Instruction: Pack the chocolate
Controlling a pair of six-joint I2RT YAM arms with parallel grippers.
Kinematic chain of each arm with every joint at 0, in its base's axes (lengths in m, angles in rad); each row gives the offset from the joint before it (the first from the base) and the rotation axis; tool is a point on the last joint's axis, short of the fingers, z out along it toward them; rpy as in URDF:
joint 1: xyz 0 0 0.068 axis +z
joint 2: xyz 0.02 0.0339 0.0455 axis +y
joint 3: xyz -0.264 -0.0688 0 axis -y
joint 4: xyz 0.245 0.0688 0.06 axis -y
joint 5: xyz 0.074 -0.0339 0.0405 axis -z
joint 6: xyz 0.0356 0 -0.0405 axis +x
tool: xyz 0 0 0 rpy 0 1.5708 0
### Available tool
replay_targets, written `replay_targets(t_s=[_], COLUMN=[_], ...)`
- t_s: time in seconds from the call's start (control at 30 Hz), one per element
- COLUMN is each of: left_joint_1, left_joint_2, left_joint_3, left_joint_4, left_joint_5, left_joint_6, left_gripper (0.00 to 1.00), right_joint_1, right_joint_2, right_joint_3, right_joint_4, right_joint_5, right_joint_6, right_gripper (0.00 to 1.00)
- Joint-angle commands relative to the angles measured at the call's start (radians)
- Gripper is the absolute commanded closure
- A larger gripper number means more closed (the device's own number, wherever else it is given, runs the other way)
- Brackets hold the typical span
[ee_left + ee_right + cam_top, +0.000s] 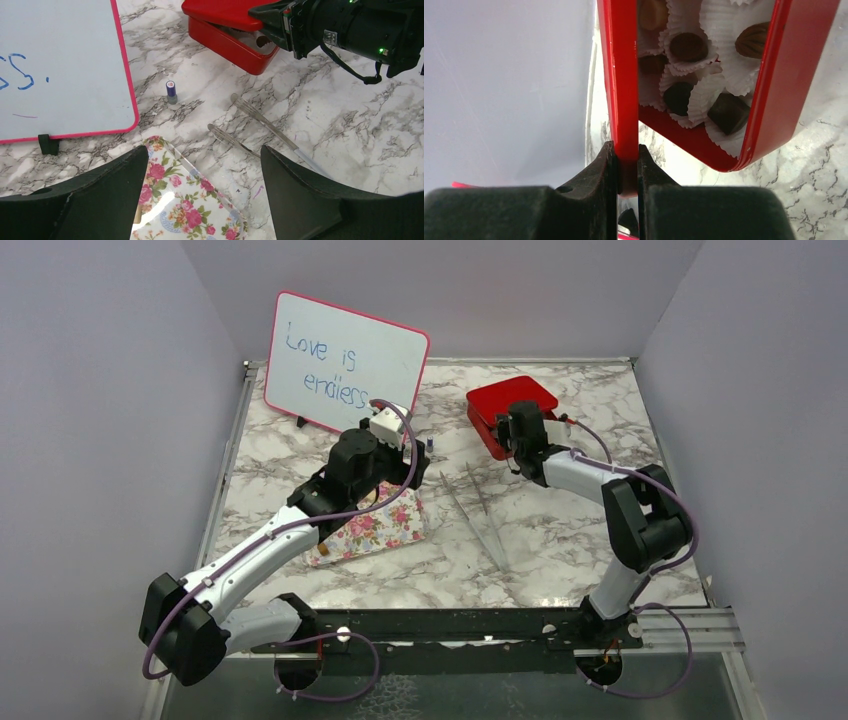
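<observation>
Several chocolates [688, 46] sit in white paper cups inside the red box [774, 100]; dark ones [729, 112] lie near its corner. My right gripper [627, 160] is shut on the edge of the box's red lid [624, 75], which lies tilted over the box. From above, the right gripper [520, 437] is at the near side of the red box [512, 400]. In the left wrist view the lid [225, 10] is tilted over the box, with one chocolate [262, 40] showing underneath. My left gripper [204, 152] hangs open above the floral tray [185, 200].
Clear plastic tongs [478, 508] lie on the marble between the arms. A small purple-capped bottle [171, 91] stands near the pink-framed whiteboard [345, 365] at the back left. The floral tray [385, 525] lies under the left arm. Walls enclose the table.
</observation>
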Motion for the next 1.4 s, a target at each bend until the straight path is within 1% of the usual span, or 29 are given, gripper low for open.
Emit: replay_targets(t_s=[0.0, 0.17, 0.23, 0.33, 0.43, 0.53, 0.67, 0.87, 0.93, 1.0, 1.1, 1.17, 1.27, 1.3, 1.37], left_joint_1=[-0.001, -0.002, -0.002, -0.004, -0.003, -0.006, -0.010, -0.012, -0.014, -0.014, -0.016, -0.016, -0.015, -0.016, -0.015], left_joint_2=[-0.022, -0.031, -0.030, -0.034, -0.041, -0.045, -0.047, -0.044, -0.037, -0.025, 0.011, 0.041, 0.090, 0.114, 0.155], left_joint_3=[-0.015, -0.020, -0.020, -0.018, -0.022, -0.026, -0.028, -0.034, -0.033, -0.029, -0.009, 0.012, 0.049, 0.065, 0.104], left_joint_4=[0.033, 0.036, 0.036, 0.036, 0.036, 0.036, 0.036, 0.036, 0.036, 0.036, 0.036, 0.035, 0.028, 0.026, 0.024], left_joint_5=[-0.009, -0.008, -0.004, -0.007, -0.011, -0.006, -0.021, -0.030, -0.044, -0.060, -0.073, -0.071, -0.078, -0.087, -0.107], left_joint_6=[0.013, 0.013, 0.015, 0.022, 0.023, 0.023, 0.029, 0.026, 0.018, 0.004, -0.025, -0.043, -0.060, -0.064, -0.069], left_gripper=[0.17, 0.17, 0.17, 0.17, 0.17, 0.17, 0.17, 0.17, 0.17, 0.17, 0.18, 0.18, 0.19, 0.19, 0.20], right_joint_1=[-0.003, 0.008, 0.011, 0.011, 0.013, 0.014, 0.019, 0.039, 0.046, 0.050, 0.050, 0.050, 0.050, 0.049, 0.047], right_joint_2=[0.012, -0.007, -0.009, -0.013, -0.014, -0.015, -0.023, -0.083, -0.128, -0.170, -0.241, -0.277, -0.325, -0.338, -0.359], right_joint_3=[0.043, 0.050, 0.061, 0.070, 0.075, 0.075, 0.087, 0.083, 0.053, 0.026, -0.008, -0.010, -0.006, -0.010, -0.014], right_joint_4=[-0.140, -0.218, -0.304, -0.370, -0.432, -0.473, -0.540, -0.703, -0.715, -0.721, -0.673, -0.660, -0.701, -0.690, -0.641], right_joint_5=[0.040, 0.064, 0.067, 0.066, 0.053, 0.031, 0.014, 0.021, 0.033, 0.052, 0.099, 0.138, 0.191, 0.209, 0.244], right_joint_6=[0.075, 0.118, 0.171, 0.202, 0.245, 0.275, 0.301, 0.340, 0.328, 0.295, 0.172, 0.073, 0.013, -0.027, -0.161], right_gripper=[0.94, 0.86, 0.85, 0.84, 0.81, 0.72, 0.65, 0.49, 0.44, 0.35, 0.29, 0.27, 0.26, 0.25, 0.23])
